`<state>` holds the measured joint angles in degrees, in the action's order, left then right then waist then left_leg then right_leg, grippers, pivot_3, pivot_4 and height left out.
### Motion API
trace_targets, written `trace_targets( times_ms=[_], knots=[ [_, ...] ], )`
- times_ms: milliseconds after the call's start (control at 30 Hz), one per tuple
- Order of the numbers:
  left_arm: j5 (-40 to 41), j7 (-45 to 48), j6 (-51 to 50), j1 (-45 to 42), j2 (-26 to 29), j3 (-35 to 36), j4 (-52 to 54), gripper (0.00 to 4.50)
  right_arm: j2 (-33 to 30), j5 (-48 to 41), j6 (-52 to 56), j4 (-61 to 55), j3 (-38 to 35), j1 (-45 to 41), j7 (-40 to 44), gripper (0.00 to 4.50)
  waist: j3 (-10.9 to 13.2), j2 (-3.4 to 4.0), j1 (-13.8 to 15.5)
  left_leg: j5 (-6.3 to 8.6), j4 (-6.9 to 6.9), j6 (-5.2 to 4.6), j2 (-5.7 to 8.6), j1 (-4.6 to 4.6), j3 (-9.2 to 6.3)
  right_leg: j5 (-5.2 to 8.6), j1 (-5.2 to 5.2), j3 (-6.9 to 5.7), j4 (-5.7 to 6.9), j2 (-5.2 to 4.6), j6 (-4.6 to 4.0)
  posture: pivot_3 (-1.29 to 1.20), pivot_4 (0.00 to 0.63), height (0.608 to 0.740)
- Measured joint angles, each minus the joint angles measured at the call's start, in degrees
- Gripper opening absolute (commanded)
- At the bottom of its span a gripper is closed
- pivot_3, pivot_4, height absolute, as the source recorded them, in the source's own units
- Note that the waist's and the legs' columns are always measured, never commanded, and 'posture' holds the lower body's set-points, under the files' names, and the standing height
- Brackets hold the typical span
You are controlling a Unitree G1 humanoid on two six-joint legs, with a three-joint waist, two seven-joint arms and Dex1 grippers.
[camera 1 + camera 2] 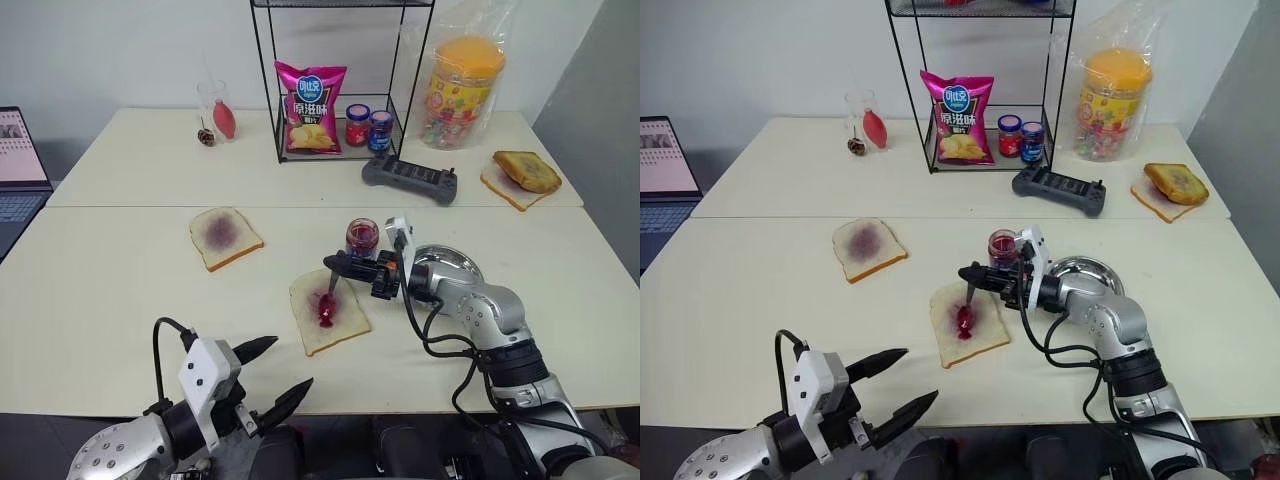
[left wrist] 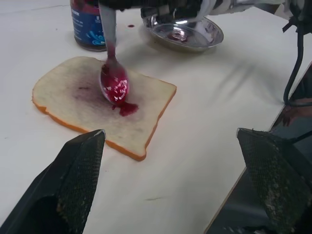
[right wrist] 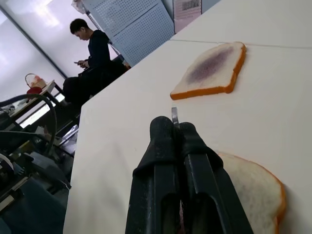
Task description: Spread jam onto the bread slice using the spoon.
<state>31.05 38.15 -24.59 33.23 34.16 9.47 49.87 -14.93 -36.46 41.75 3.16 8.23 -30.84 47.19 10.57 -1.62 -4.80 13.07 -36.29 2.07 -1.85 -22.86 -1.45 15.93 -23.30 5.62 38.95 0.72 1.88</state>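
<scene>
Head views: right pincer (image 1: 338,266) clamped on spoon (image 1: 327,296), handle up between the fingers, bowl down on the jam smear at the centre of bread slice (image 1: 329,312). Slice flat on bench (image 1: 120,290), toward the near edge. Open jam (image 1: 362,238) jar just behind the slice, beside steel plate (image 1: 452,262) on the right. Left pincer (image 1: 272,373) low at the near edge, fingers spread wide, gripping nothing, well apart from the slice. Smaller stained slice (image 1: 224,236) to the left, further back. Wire rack (image 1: 340,80) at the rear with chip bag (image 1: 310,108) and two lidded jars (image 1: 369,127); black controller (image 1: 410,178) in front of it; toast sandwich (image 1: 524,176) far right; plastic tub (image 1: 462,92) behind; laptop (image 1: 18,165) at the left edge.

Left wrist view: two black fingers (image 2: 73,185) wide apart, empty. Between them, bread slice (image 2: 102,105) with spoon (image 2: 113,73) bowl red with jam, resting on a wet smear. Blue-labelled jar (image 2: 88,27) and plate (image 2: 187,33) just beyond.

Right wrist view: fingers (image 3: 165,175) pressed together, thin spoon handle (image 3: 174,116) poking out between the tips. Bread slice (image 3: 258,195) close beneath; stained slice (image 3: 212,68) further along the bench. Seated person (image 3: 92,58) in the background, off the bench.
</scene>
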Motion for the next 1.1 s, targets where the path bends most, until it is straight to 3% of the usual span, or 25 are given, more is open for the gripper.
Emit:
trace_targets(
  times_ms=[167,533,867,1100],
  knots=[
    [-0.1,0.0,0.4,0.2,0.0,-0.1,0.0,4.50,0.2,0.8,0.9,2.3,0.0,-2.0,0.6,0.02,0.0,0.00,0.0,0.00,0.00,0.00,0.00,0.00,0.01,0.00,0.00,0.00,-0.01,0.00,0.01,0.00,0.150,0.740],
    [-1.0,-1.2,0.2,-1.5,-0.1,-2.4,0.0,4.50,2.6,7.1,-9.7,8.9,-1.8,-7.8,-0.2,0.02,0.0,0.01,-0.1,0.00,-0.03,0.00,0.03,0.00,0.02,-0.04,0.01,0.04,-0.01,-0.01,0.05,0.00,0.150,0.740],
    [-0.9,-1.3,0.2,-2.4,-0.1,-2.4,0.0,4.50,-2.2,-2.1,8.9,-1.9,-2.8,-5.8,2.6,0.02,0.0,0.01,0.0,0.01,0.22,0.00,-0.01,-0.04,-0.07,-0.02,-0.07,-0.10,-0.02,0.00,0.16,0.00,0.150,0.740],
    [-1.0,-1.8,0.1,-2.5,-0.2,-3.1,0.0,4.50,-0.7,0.0,9.1,0.6,0.0,-2.8,1.9,0.02,0.0,0.01,-0.2,0.01,0.19,0.00,0.00,-0.01,-0.02,0.00,-0.08,-0.03,0.00,0.01,0.12,0.00,0.150,0.740]
  ],
)
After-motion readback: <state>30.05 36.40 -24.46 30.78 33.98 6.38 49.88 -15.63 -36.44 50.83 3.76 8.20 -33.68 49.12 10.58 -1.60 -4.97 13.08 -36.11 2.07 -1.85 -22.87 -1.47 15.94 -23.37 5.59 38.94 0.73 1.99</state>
